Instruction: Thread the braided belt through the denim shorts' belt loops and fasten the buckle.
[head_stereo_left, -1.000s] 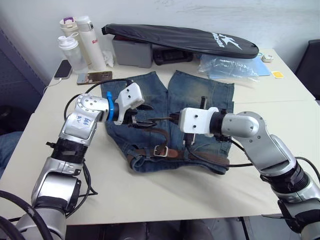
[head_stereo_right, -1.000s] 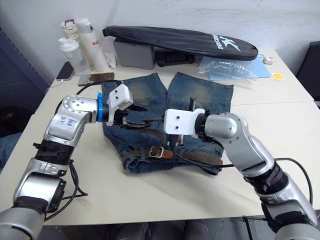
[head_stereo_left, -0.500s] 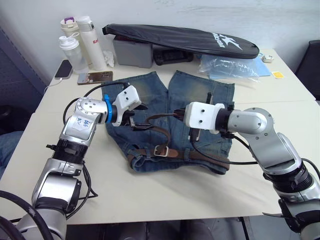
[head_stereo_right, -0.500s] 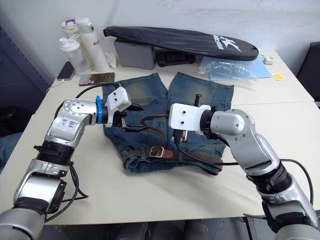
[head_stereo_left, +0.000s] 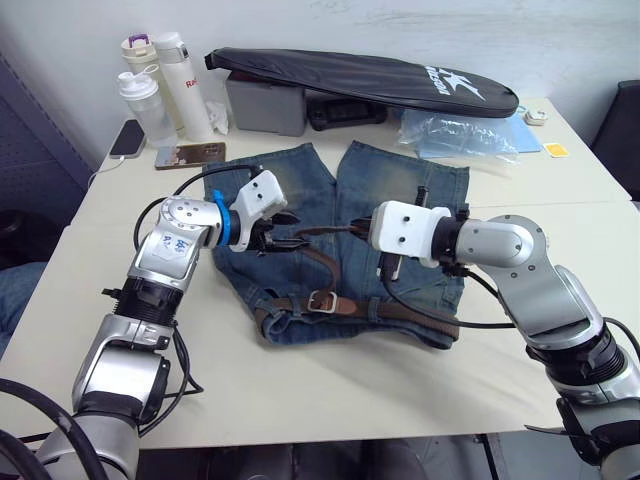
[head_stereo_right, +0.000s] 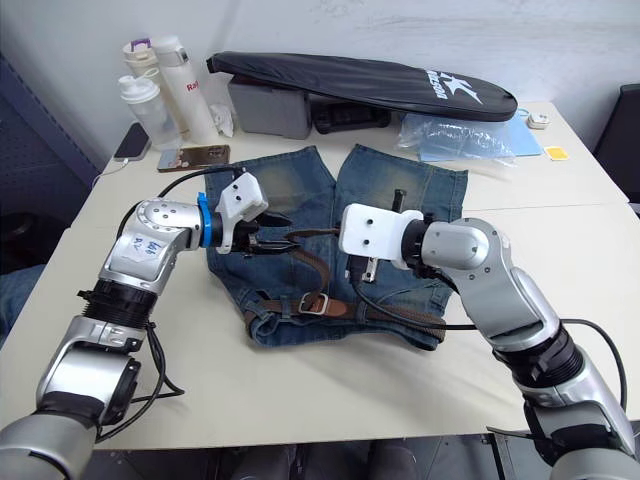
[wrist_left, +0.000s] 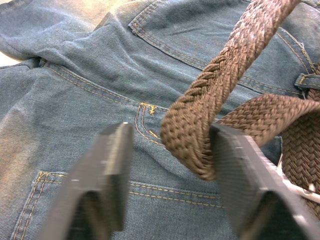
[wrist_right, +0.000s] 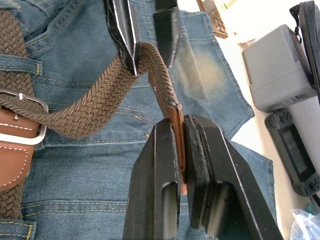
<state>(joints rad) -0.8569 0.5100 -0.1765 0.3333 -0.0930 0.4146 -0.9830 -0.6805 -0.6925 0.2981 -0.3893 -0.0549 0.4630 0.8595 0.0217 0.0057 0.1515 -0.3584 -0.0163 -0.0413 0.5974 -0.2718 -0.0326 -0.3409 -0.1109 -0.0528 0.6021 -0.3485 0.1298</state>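
While my right pincer (wrist_right: 181, 150) clamps the dark-brown braided belt's (wrist_right: 95, 102) leather tip above the faded blue denim shorts (head_stereo_left: 300, 185), my left pincer (wrist_left: 170, 150) stands apart around its slack loop, guiding it

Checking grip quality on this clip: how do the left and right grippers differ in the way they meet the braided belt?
The right gripper is shut on the braided belt, pinching its tan leather tip; the left gripper is open, with the woven strap passing between its fingers. The right gripper's fingers press flat on both faces of the tip, while the belt lies against only one left finger. Both hover above the denim shorts.
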